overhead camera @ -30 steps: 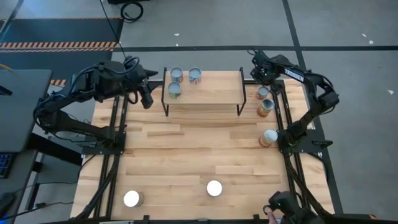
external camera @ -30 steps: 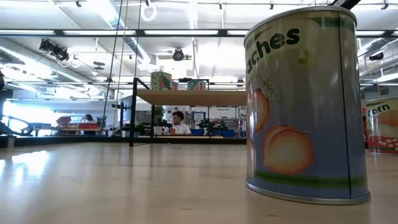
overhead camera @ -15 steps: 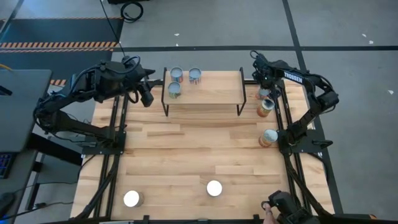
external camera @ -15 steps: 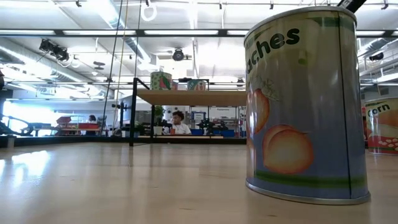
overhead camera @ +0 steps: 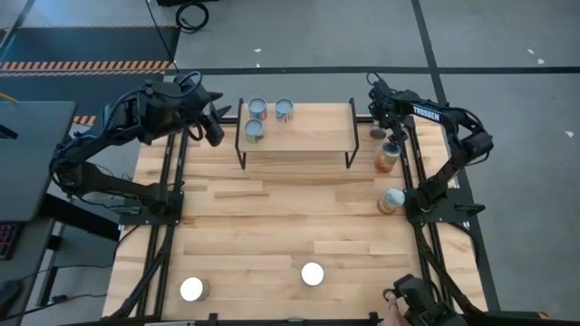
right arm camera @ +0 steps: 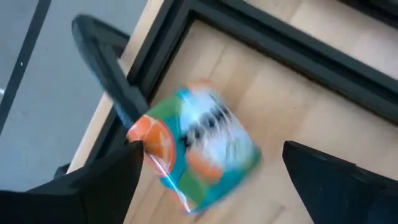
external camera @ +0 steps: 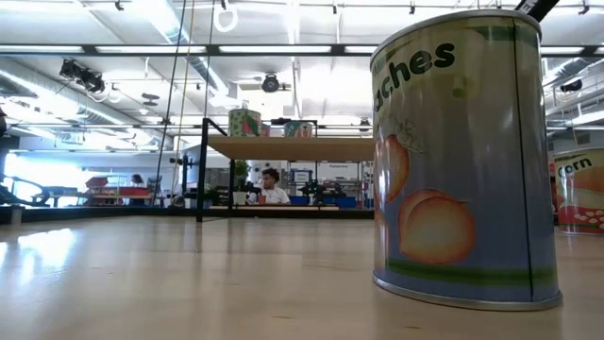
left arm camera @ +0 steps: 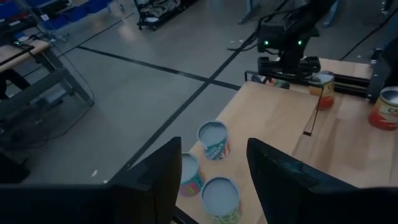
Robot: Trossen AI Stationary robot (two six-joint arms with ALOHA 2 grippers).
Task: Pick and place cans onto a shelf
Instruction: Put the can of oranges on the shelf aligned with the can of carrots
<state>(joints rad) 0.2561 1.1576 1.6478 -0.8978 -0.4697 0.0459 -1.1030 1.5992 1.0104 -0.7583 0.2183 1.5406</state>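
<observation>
The shelf [overhead camera: 294, 138] stands at the table's far middle with three cans [overhead camera: 257, 110] [overhead camera: 284, 110] [overhead camera: 254, 132] upright on its plank top. My left gripper [overhead camera: 214, 129] hovers open and empty just left of the shelf; its wrist view shows the three cans [left arm camera: 213, 138] beyond its fingers. My right gripper [overhead camera: 385, 129] is open at the table's far right, over a can with a blue, green and orange label [right arm camera: 199, 152]. Its two fingers stand on either side of that can. Whether they touch it, I cannot tell.
Two more cans [overhead camera: 388, 157] [overhead camera: 391, 200] stand along the right edge. Two white-lidded cans [overhead camera: 312, 273] [overhead camera: 191, 289] stand near the front edge. The low view shows a peaches can [external camera: 462, 161] close up and a corn can [external camera: 578, 189]. Black frame rails run along both table sides.
My right gripper has come down a little and now covers the far right can, which showed free a second ago. My left gripper has drawn a little toward the far edge, staying left of the shelf. The far right can has tipped over.
</observation>
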